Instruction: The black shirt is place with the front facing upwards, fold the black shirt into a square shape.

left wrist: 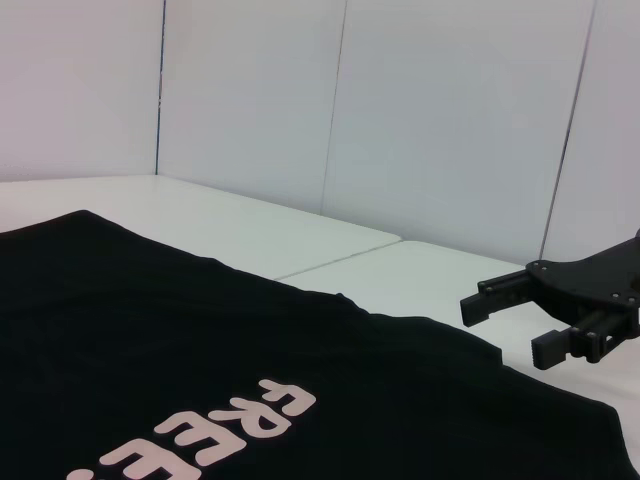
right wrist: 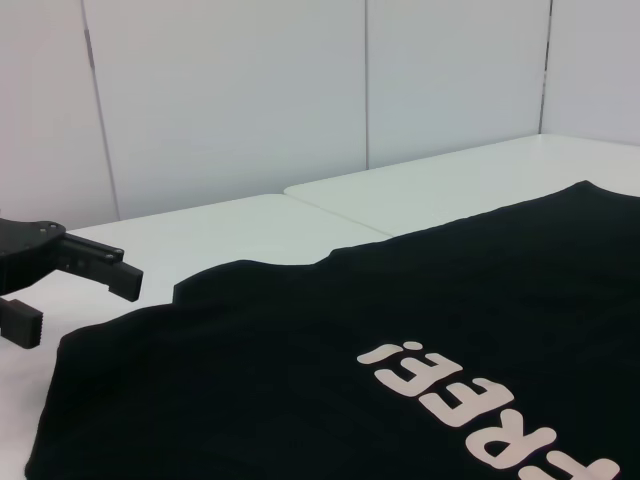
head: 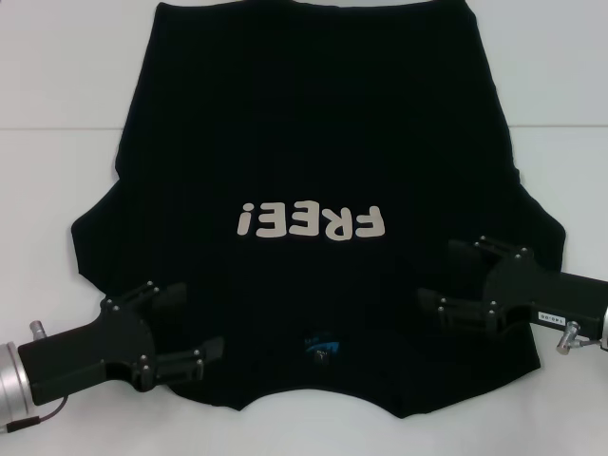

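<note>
Black shirt (head: 313, 142) lies spread flat on the white table (head: 57, 171), front up, white "FREE!" lettering (head: 311, 222) reading upside down from the robot's side, small blue neck label (head: 320, 346) at the collar near the robot's edge, hem at the far end; both short sleeves splayed outward, cloth mostly smooth with faint ripples near the shoulders. No fold made yet, so this reads as the opening step: getting hold of the shoulders. Left gripper (head: 193, 325) sits over the left shoulder area beside the collar, jaws spread apart, nothing between them. Right gripper (head: 459, 275) is over the right shoulder, likewise parted and empty; from the left wrist view it appears raised just off the cloth rather than pressing it, though contact cannot be told for sure. Next move likely calls for both to drop, pinch the fabric near the shoulders and carry that edge toward the hem, evenly, or the fold will skew
</note>
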Tool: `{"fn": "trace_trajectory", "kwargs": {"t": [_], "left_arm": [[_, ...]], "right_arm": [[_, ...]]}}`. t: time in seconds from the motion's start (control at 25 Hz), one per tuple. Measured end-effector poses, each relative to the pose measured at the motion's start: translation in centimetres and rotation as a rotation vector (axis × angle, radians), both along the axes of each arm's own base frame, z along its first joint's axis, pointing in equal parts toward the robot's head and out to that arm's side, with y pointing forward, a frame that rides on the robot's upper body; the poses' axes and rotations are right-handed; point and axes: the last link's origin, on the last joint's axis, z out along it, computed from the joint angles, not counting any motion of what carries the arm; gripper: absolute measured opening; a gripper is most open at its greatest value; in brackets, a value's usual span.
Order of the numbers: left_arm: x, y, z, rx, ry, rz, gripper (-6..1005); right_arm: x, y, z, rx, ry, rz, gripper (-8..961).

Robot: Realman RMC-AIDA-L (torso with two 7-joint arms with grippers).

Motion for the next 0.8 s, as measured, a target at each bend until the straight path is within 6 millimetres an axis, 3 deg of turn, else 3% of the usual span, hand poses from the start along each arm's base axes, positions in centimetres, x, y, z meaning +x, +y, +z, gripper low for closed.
{"fn": "trace_trajectory", "kwargs": {"t": [0.52,0.8], "left_arm": [[0.0,0.1,0.2,-0.013,-0.034,0.044,948],[-1.2,3.4,5.4,-0.142,-0.307,0.501,947]], "right_arm": [[0.0,0.0,0.0,-0.002,0.0,0.0,900],[0.0,0.0,0.0,-0.002,-0.003,0.001,899]]}}
